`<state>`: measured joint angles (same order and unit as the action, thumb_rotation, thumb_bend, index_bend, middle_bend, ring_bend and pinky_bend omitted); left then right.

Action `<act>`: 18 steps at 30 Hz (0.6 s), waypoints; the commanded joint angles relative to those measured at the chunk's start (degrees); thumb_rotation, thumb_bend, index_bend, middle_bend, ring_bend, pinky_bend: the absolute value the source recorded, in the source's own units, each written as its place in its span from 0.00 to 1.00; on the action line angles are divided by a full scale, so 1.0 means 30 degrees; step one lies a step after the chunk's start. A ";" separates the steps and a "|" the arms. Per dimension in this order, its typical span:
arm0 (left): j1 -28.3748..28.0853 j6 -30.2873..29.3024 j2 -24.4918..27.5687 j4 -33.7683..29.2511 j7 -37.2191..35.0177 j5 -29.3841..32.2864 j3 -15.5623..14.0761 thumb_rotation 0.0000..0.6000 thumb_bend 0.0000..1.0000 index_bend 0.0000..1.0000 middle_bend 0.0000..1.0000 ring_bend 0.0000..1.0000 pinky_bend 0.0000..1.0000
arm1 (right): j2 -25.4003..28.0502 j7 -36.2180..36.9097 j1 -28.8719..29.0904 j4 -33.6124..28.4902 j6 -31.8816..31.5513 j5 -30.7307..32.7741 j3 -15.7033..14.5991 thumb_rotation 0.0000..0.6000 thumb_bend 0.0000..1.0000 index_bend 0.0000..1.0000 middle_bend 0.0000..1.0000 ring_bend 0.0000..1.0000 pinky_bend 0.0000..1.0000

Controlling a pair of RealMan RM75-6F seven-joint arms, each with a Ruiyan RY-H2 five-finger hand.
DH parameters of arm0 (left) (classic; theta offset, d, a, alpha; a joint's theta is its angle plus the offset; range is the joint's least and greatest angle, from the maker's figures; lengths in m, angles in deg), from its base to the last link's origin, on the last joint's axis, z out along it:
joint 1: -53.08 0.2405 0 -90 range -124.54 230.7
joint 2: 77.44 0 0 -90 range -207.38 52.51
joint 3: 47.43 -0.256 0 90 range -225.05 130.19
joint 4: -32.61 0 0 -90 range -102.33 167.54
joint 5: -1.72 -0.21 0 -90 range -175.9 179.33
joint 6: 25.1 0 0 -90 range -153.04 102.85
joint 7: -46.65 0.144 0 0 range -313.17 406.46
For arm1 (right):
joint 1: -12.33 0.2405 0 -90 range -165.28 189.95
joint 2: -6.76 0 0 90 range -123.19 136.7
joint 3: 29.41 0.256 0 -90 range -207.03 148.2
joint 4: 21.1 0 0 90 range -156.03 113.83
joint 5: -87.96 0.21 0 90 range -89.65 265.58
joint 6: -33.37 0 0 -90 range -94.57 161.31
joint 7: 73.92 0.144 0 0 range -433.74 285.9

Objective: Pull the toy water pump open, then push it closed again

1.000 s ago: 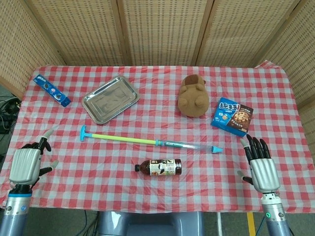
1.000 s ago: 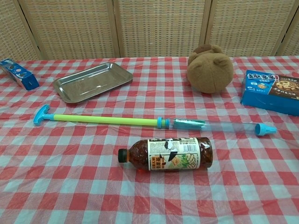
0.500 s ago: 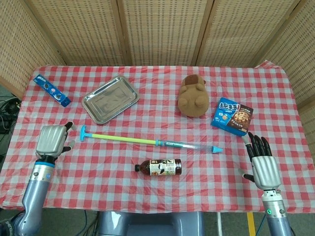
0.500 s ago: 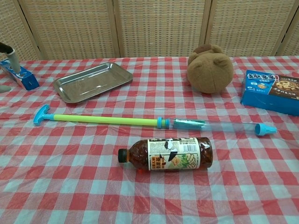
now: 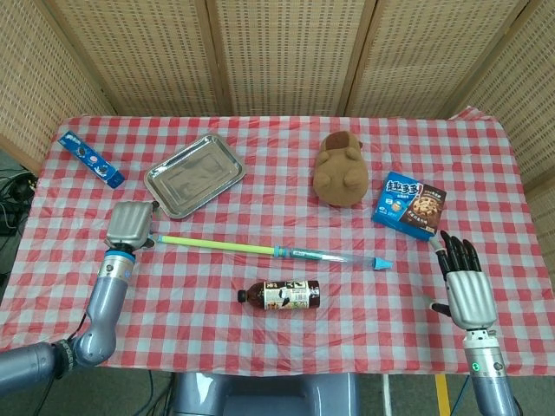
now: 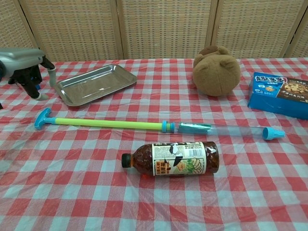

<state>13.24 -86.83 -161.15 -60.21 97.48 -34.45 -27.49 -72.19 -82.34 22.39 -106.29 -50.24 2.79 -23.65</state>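
The toy water pump (image 5: 260, 250) lies across the table, pulled out long. In the chest view its blue T-handle (image 6: 42, 118) is at the left. A yellow-green rod (image 6: 106, 123) runs to a blue collar (image 6: 167, 126), then the clear barrel (image 6: 226, 129) ends in a blue nozzle (image 6: 273, 133). My left hand (image 5: 130, 225) hovers over the handle end and hides it in the head view. The chest view shows this left hand (image 6: 26, 65) above and behind the handle, fingers apart and pointing down, holding nothing. My right hand (image 5: 464, 286) stands with fingers spread near the front right edge.
A tea bottle (image 5: 280, 295) lies just in front of the pump. A metal tray (image 5: 192, 175) sits behind the handle end. A brown plush toy (image 5: 340, 169) and a blue cookie box (image 5: 409, 206) are at the back right, and a blue biscuit pack (image 5: 91, 159) at the far left.
My left hand has travelled from the front left edge rightward and further onto the table, ending over the pump's handle. The right hand moved forward slightly. The pump has not moved.
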 commanded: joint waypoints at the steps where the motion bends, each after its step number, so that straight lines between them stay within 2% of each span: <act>1: -0.0833 0.0515 -0.0833 0.1180 0.0427 0.0940 -0.0072 1.00 0.29 0.47 0.89 0.85 0.76 | -0.0039 0.0019 0.0044 0.0128 0.0159 0.0180 0.0057 1.00 0.15 0.00 0.00 0.00 0.00; 12: -0.1976 0.1616 -0.2108 0.3959 0.0236 0.2288 -0.1088 1.00 0.29 0.47 0.89 0.85 0.76 | -0.0216 0.0076 0.0165 0.0511 0.0589 0.0657 0.0175 1.00 0.15 0.00 0.00 0.00 0.00; 18: -0.2196 0.2023 -0.2384 0.4607 -0.0314 0.2304 -0.1610 1.00 0.29 0.48 0.89 0.85 0.76 | -0.0350 -0.0080 0.0198 0.0592 0.0623 0.0648 0.0132 1.00 0.15 0.00 0.00 0.00 0.00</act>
<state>6.80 -80.96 -168.13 -46.57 96.75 -27.55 -32.13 -73.23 -82.57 22.98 -104.53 -48.36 4.74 -23.25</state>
